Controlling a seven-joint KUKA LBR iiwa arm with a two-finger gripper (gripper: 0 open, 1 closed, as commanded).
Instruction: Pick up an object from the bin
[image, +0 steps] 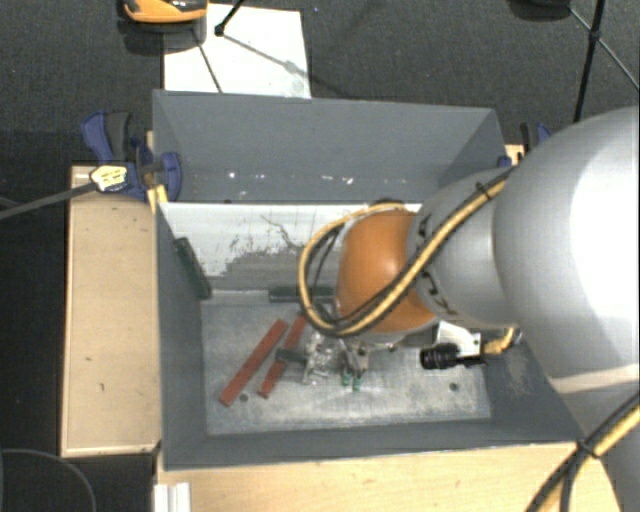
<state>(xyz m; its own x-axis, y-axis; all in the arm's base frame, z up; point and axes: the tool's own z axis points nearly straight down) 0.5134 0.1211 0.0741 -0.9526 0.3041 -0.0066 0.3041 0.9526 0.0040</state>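
Note:
My gripper (331, 364) is down near the bin floor, just left of the middle, under the orange wrist cover. Two flat reddish-brown sticks lie slanted right beside it on its left: the longer stick (251, 363) and a shorter stick (284, 357), whose upper end is close to the gripper. A small dark piece (292, 356) lies between the shorter stick and the gripper. Whether the gripper touches any of them is hidden by the wrist.
A dark bar (190, 267) leans against the left wall. A dark rod (292, 293) lies along the foot of the back wall, partly under the arm. The arm covers part of the bin's right half.

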